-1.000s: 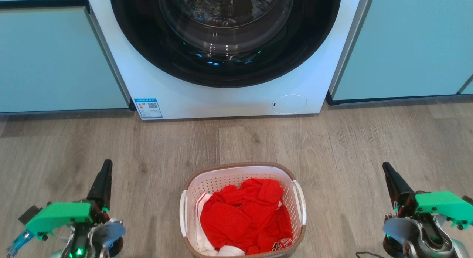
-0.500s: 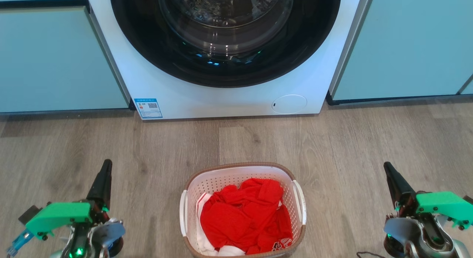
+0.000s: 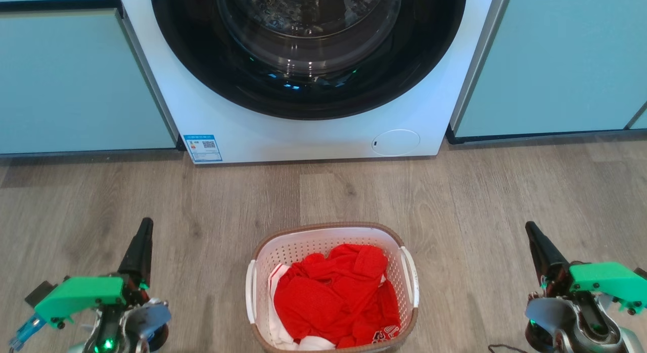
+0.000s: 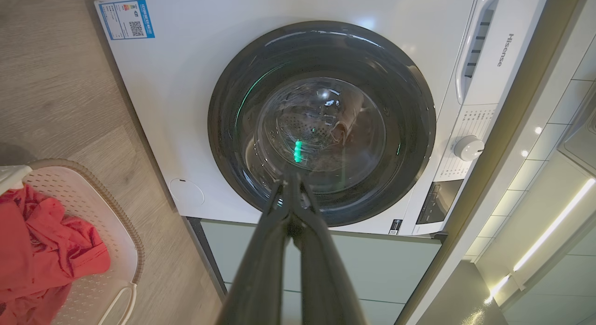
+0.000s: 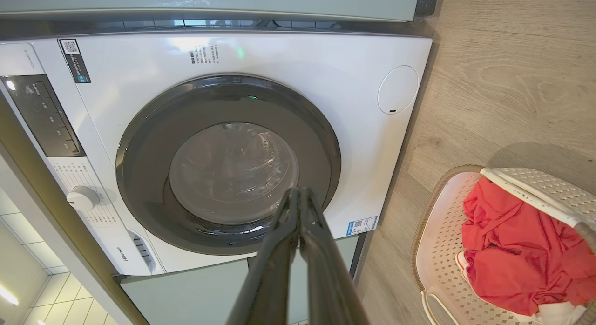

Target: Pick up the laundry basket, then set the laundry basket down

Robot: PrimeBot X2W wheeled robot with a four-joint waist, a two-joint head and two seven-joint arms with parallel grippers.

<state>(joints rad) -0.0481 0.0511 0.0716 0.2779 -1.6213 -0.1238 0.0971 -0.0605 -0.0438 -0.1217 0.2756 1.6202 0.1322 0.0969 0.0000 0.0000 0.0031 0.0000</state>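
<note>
The laundry basket is white with perforated walls and a brown woven-look rim. It stands on the wood floor at the bottom middle of the head view, with red clothing piled inside. It also appears as the basket in the left wrist view and the basket in the right wrist view. My left gripper is far to the basket's left, shut and empty. My right gripper is far to its right, also shut and empty. In each wrist view the gripper and gripper fingers meet at the tips.
A white front-loading washer with a closed dark round door stands just behind the basket. Pale teal cabinets flank it on both sides. Open wood floor lies between the washer and the basket.
</note>
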